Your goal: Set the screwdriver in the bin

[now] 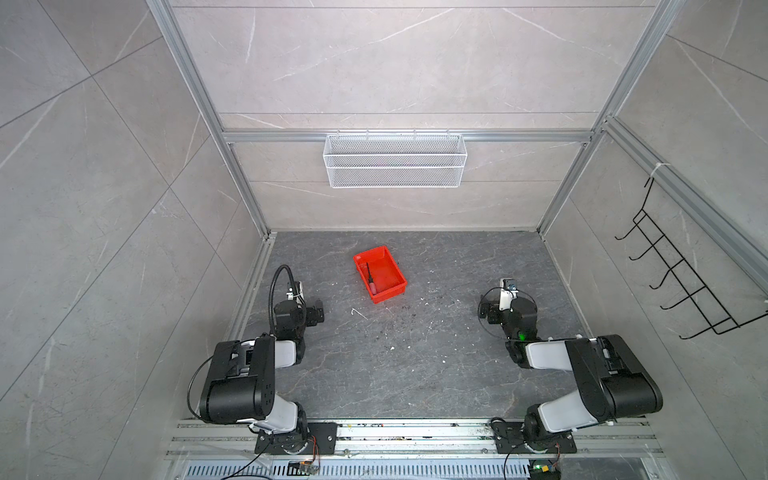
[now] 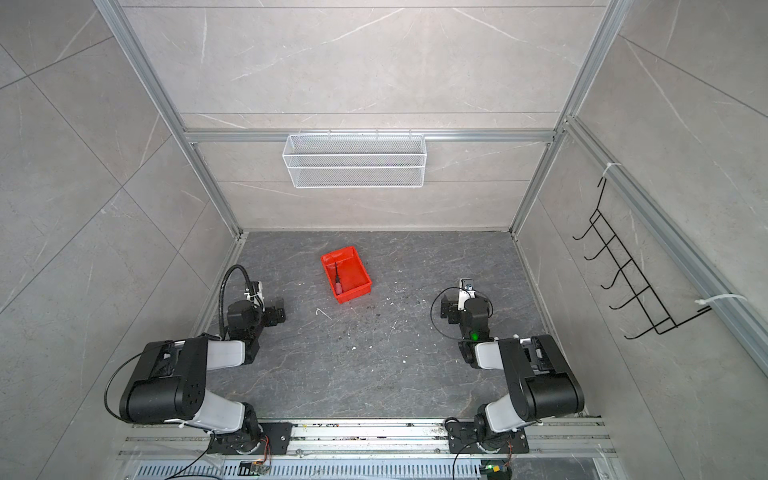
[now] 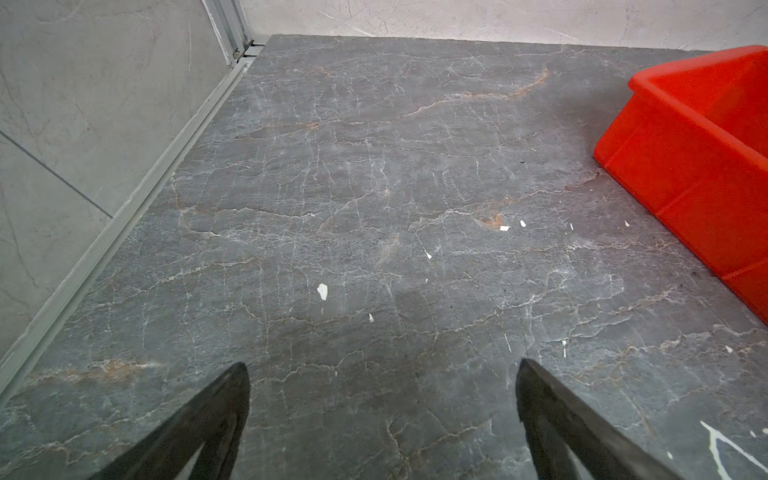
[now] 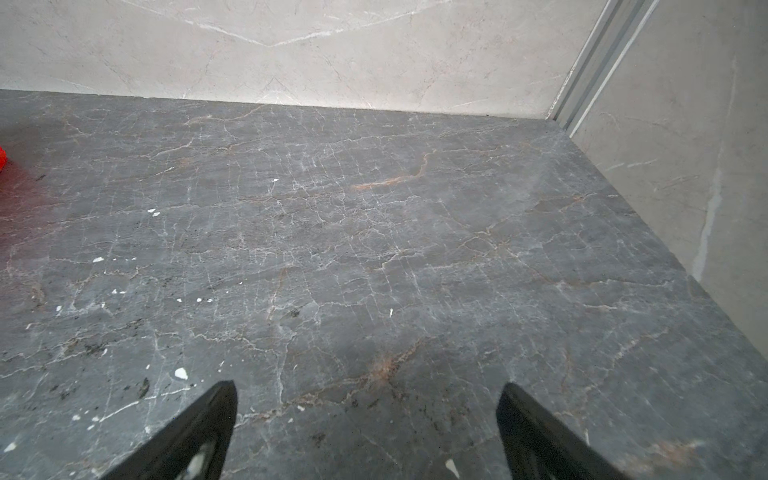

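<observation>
One screwdriver (image 1: 370, 277) in bin (image 1: 389, 269), shaft pointing rearward, left fingers (image 3: 208, 424) apart, right fingers (image 4: 199, 428) apart

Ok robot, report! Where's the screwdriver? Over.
Left gripper open, empty. Right gripper open, empty. Screwdriver lying inside the bin. Nothing in the way.

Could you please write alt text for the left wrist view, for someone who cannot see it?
The left gripper, open and empty, faces dark veined table flecked with white chips. Part of the red bin shows at the frame's edge, with a pale wall behind.
</observation>
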You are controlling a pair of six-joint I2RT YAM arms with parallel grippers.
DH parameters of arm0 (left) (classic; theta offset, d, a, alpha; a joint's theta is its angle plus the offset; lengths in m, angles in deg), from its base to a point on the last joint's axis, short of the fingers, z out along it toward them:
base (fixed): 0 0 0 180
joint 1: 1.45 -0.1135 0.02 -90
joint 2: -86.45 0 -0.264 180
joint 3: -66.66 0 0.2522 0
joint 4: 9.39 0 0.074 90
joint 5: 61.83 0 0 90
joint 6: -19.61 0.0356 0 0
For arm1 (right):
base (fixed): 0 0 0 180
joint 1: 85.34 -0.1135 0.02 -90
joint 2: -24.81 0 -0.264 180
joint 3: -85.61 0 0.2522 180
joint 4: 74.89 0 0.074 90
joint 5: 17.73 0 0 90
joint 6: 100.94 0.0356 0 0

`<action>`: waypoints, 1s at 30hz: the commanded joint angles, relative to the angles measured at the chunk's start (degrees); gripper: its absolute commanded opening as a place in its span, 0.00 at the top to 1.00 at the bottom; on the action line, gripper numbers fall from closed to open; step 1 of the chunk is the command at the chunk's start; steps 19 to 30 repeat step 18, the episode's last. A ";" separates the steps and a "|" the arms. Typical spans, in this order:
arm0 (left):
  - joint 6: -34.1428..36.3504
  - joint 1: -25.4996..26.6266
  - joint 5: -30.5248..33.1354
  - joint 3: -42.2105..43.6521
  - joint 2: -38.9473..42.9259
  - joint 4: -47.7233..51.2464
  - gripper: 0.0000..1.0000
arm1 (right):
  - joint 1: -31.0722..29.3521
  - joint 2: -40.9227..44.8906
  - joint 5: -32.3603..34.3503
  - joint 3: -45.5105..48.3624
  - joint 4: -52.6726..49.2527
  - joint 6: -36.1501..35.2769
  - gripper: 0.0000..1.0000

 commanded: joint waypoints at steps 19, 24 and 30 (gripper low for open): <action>-0.92 -0.27 -0.77 -0.35 0.04 -3.49 0.00 | 0.20 -0.14 -0.92 -1.20 0.27 0.68 0.01; -0.92 -0.27 -0.77 -0.35 0.04 -3.49 0.00 | 0.20 -0.14 -0.92 -1.20 0.27 0.68 0.01; -0.92 -0.27 -0.77 -0.35 0.04 -3.49 0.00 | 0.20 -0.14 -0.92 -1.20 0.27 0.68 0.01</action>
